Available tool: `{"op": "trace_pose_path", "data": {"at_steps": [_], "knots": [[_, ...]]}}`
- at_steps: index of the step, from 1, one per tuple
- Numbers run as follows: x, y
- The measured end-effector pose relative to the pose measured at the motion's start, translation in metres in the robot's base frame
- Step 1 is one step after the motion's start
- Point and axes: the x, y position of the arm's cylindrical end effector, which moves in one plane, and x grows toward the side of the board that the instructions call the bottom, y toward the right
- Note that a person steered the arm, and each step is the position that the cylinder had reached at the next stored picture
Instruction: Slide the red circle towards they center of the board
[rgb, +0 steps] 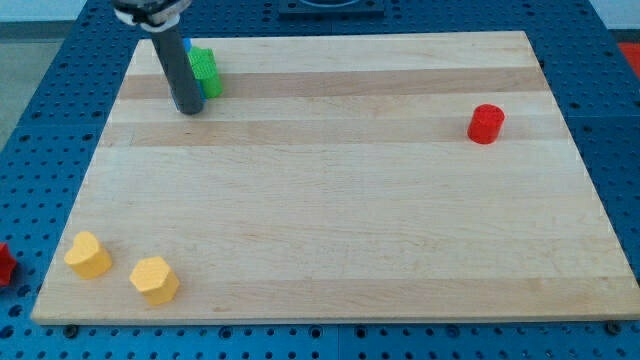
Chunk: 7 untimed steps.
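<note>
My tip (189, 110) down at board's (330, 220) 10 o'clock corner, by green block (206, 72). Red circle (486, 123) well apart, at 3 o'clock from tip, near right edge. No jaws: bare rod.

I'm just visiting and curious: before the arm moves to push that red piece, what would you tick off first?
1. Red circle in sight, upright, at the view's right: ok.
2. My tip beside it: not ok; it is far off at the view's upper left, by the green block.
3. Board between tip and red circle free of blocks: ok.
4. Two yellow blocks out of the way, bottom left: ok.
5. Blue block behind the rod: yes, its edges show.
</note>
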Motion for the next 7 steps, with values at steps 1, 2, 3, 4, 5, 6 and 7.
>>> {"op": "trace_pose_path", "data": {"at_steps": [1, 2, 3, 4, 5, 6, 7], "knots": [[0.020, -0.008], [0.023, 0.056], [0.023, 0.066], [0.023, 0.066], [0.022, 0.066], [0.022, 0.066], [0.019, 0.067]]}}
